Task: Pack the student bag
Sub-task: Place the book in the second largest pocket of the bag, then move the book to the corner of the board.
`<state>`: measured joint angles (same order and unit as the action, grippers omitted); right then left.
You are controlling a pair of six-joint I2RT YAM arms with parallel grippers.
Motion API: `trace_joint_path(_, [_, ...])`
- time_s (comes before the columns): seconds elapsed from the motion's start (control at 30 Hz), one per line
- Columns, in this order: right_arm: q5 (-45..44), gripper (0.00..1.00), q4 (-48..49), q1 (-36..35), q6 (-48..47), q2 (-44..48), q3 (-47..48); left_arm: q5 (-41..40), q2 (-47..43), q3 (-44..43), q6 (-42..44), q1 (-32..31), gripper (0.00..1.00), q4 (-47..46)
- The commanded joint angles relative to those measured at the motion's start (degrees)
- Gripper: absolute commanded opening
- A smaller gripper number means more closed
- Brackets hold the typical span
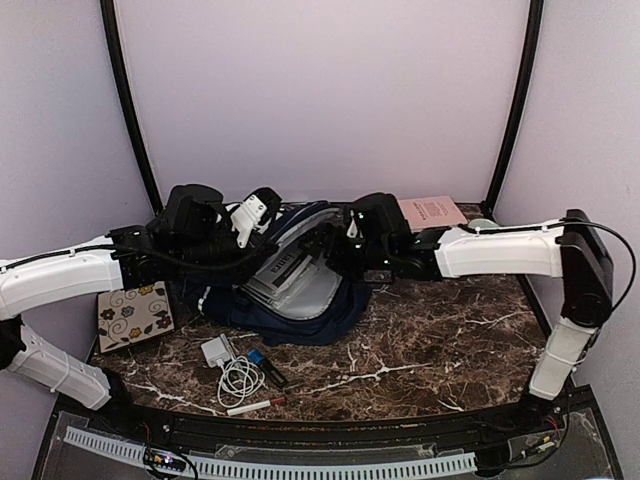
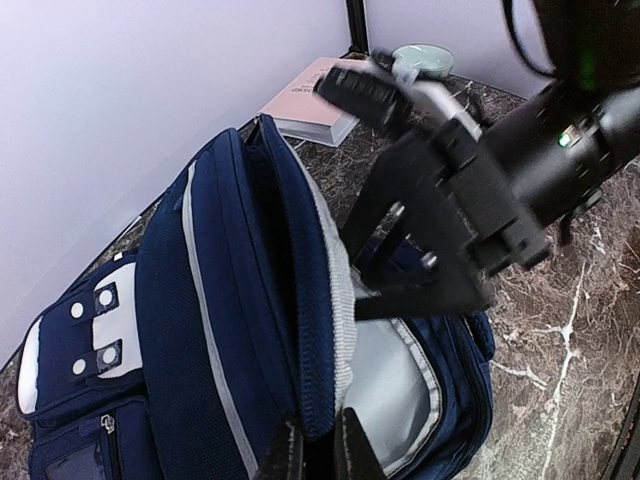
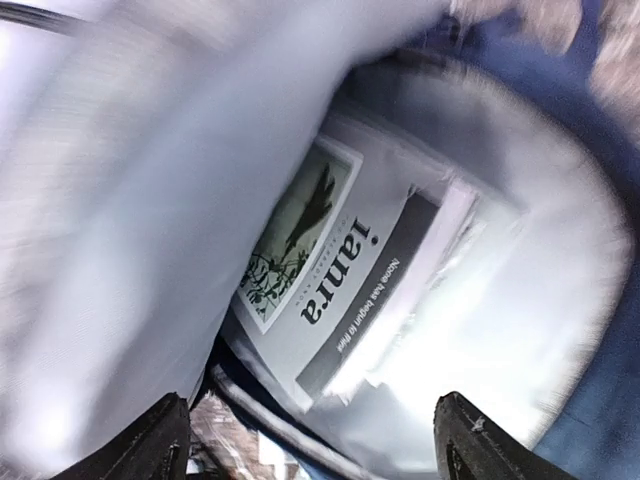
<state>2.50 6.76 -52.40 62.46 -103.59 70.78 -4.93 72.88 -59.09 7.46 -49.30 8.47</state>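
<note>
On the brown marbled counter (image 1: 440,340), in front of the student bag (image 1: 300,310), lie a white charger (image 1: 216,350) with a coiled white cable (image 1: 238,380), a small blue item (image 1: 256,357), a black marker (image 1: 272,376) and a red-and-white pen (image 1: 254,406). A floral-patterned card (image 1: 133,314) sits at the left edge under the left arm. A pink book (image 1: 432,212) and a pale green round thing (image 1: 483,224) lie at the back right, behind the right arm.

Both arms reach in over the bag and hide much of its top. The bag lies mid-counter toward the back, dark navy with thin pale stripes, white snap tabs on a front pocket, and its main compartment gaping to show pale grey lining. Inside rests a white booklet (image 3: 330,270) with a plant picture and dark lettering. The left gripper (image 2: 318,452) has its fingers narrow, pinching the raised navy flap edge. The right gripper (image 3: 315,440) hangs over the opening with its fingers spread wide, gripping nothing
</note>
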Motion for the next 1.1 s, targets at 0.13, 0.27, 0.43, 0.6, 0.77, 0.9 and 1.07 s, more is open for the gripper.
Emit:
trace_joint_path(0.13, [-18.4, 0.86, -33.6, 0.5, -20.0, 7.5, 5.3, -1.4, -2.0, -1.5, -0.1, -0.4, 0.0, -8.3])
trace_joint_path(0.27, [-20.7, 0.9, -46.1, 0.5, -24.8, -0.2, 17.4, -1.9, -2.0, -1.4, -0.2, -0.4, 0.0, -8.5])
trace_joint_path(0.43, [-29.3, 0.94, -51.4, 3.0, -29.3, -5.4, 24.3, -3.1, -1.9, -1.4, 0.1, -0.4, 0.0, -8.3])
trace_joint_path(0.6, [-28.4, 0.93, -50.9, 12.7, -33.9, -7.8, 28.1, -3.8, -1.4, -2.0, 0.2, -0.4, 0.0, -7.3])
trace_joint_path(0.77, [-32.7, 0.87, -47.4, 19.3, -40.4, -12.2, 31.0, -4.1, -0.6, -1.7, 0.3, -0.4, 0.0, -7.6])
trace_joint_path(0.9, [-38.8, 0.8, -46.8, 21.0, -49.9, -21.4, 38.4, -4.2, 0.0, -1.6, 1.0, -0.4, 0.0, -7.7])
trace_joint_path(1.07, [-46.8, 0.74, -46.2, 21.8, -61.1, -32.8, 48.3, -5.0, 1.4, -1.5, 1.8, -0.4, 0.0, -7.5])
